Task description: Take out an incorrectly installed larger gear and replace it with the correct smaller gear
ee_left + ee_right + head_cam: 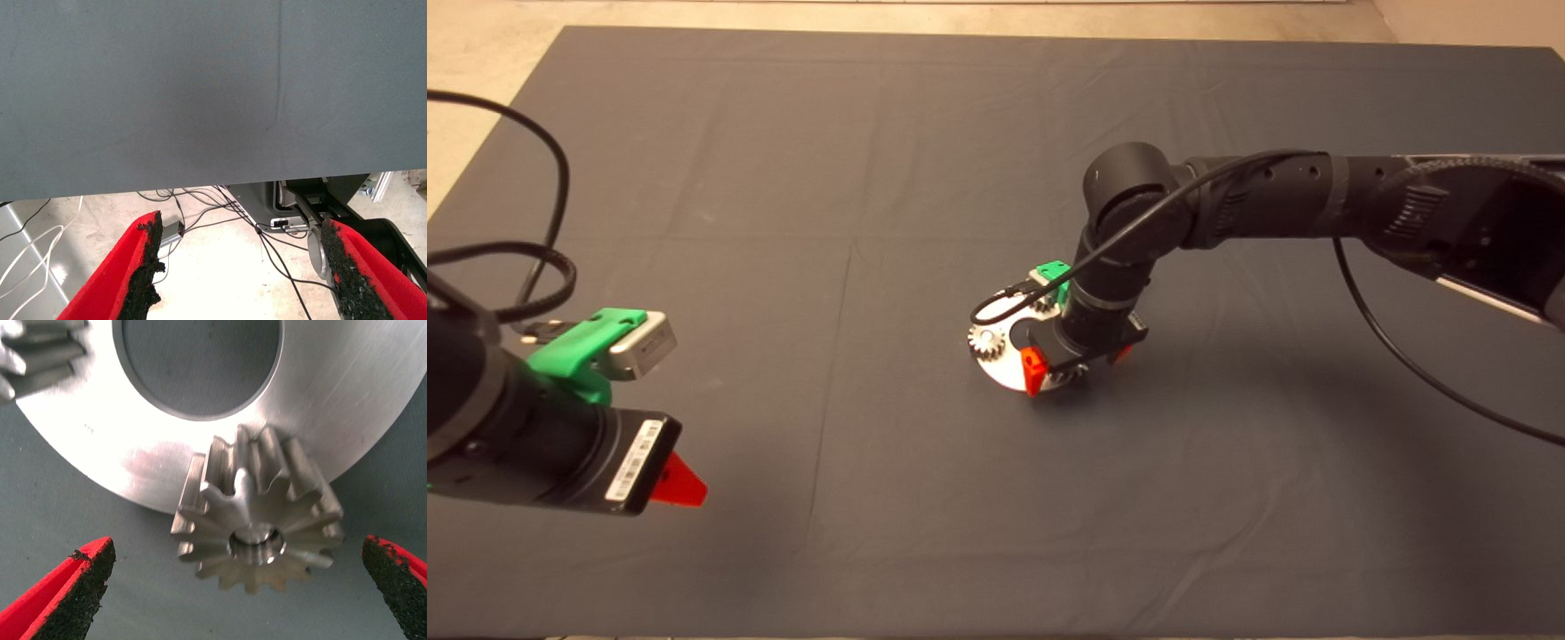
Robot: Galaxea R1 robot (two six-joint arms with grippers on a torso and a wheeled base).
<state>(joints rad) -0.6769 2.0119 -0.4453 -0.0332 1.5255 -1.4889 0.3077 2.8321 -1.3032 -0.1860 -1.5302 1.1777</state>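
Two red fingers of the right gripper (pixel 237 587) stand wide apart, one on each side of the larger gear (pixel 257 520), with clear mat showing between each pad and the teeth. Nothing is clamped yet. The gear sits at the edge of a round silver plate (pixel 347 407) with a big central hole, overhanging the rim toward the mat (pixel 783 178). Its teeth run straight up and down around a small central bore.

From the head view, the right arm comes down steeply over the plate (pixel 1005 373) near the middle of the table, and a small straight-toothed gear (pixel 986 341) sits on the plate's far-left rim. The smaller gear meant as the replacement cannot be singled out from what shows.

Judging by the look of it, the larger gear is solid steel: stiff, dense for its size, not fragile, but smooth and likely slippery. The teeth are not tapered, so the pads would close on upright sides. A grip low down, across opposite tooth tips, looks safest, followed by a straight lift so it does not bind on whatever pin holds it.

The left gripper (pixel 680 484) waits at the lower left of the table, its fingers (pixel 143 267) spread and holding nothing.
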